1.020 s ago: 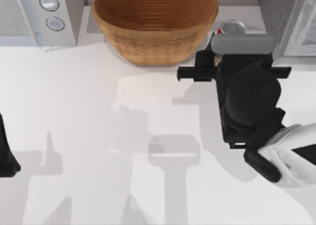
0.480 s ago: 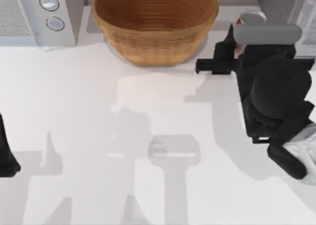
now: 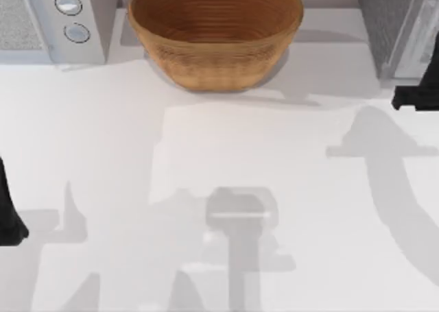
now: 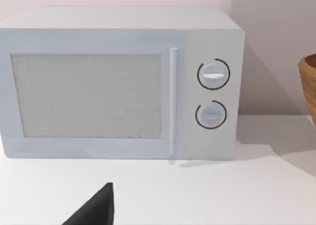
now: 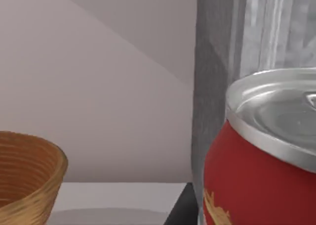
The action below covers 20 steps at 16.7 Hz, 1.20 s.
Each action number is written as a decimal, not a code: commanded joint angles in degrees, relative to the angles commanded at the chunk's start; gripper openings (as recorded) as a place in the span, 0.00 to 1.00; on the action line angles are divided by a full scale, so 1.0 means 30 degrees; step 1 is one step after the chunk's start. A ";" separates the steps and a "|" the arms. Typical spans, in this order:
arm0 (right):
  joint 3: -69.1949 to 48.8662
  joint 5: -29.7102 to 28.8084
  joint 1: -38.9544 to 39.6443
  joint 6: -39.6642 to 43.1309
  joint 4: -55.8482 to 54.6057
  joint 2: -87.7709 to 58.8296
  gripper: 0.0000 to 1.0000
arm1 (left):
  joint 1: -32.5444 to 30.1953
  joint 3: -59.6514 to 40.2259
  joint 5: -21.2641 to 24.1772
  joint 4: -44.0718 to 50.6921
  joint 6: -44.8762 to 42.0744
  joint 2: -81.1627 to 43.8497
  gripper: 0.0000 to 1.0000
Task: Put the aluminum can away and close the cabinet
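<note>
Red aluminum can (image 5: 256,180) sits close before the right wrist camera beside the grey cabinet (image 5: 217,86), right gripper's (image 3: 418,96) finger state untellable.

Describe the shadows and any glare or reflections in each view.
Top view: soft grey arm shadows fall across the white table, and the wicker bowl casts one toward the right. Left wrist view: a faint shadow lies under the microwave, no glare. Right wrist view: the aluminum can has a bright sheen on its silver top.
</note>
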<state>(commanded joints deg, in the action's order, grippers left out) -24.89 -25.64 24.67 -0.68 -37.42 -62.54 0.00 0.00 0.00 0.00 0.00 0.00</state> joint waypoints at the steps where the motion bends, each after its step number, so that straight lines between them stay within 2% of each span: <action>1: 0.0686 0.0706 -0.0681 0.0020 0.1031 0.1720 0.00 | 0.0000 0.0000 0.0000 0.0000 0.0000 0.0000 1.00; 7: 0.4697 0.4837 -0.4654 0.0132 0.7060 1.1788 0.00 | 0.0000 0.0000 0.0000 0.0000 0.0000 0.0000 1.00; 12: 0.7244 0.7460 -0.7176 0.0198 1.0888 1.8187 0.00 | 0.0000 0.0000 0.0000 0.0000 0.0000 0.0000 1.00; 16: 0.8236 0.8483 -0.8164 0.0224 1.2381 2.0693 0.00 | 0.0000 0.0000 0.0000 0.0000 0.0000 0.0000 1.00; 20: 0.8296 0.8545 -0.8223 0.0225 1.2470 2.0843 0.00 | 0.0000 0.0000 0.0000 0.0000 0.0000 0.0000 1.00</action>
<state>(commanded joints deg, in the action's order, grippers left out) 0.00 0.00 0.00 0.00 -0.01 -0.01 0.00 0.00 0.00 0.00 0.00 0.00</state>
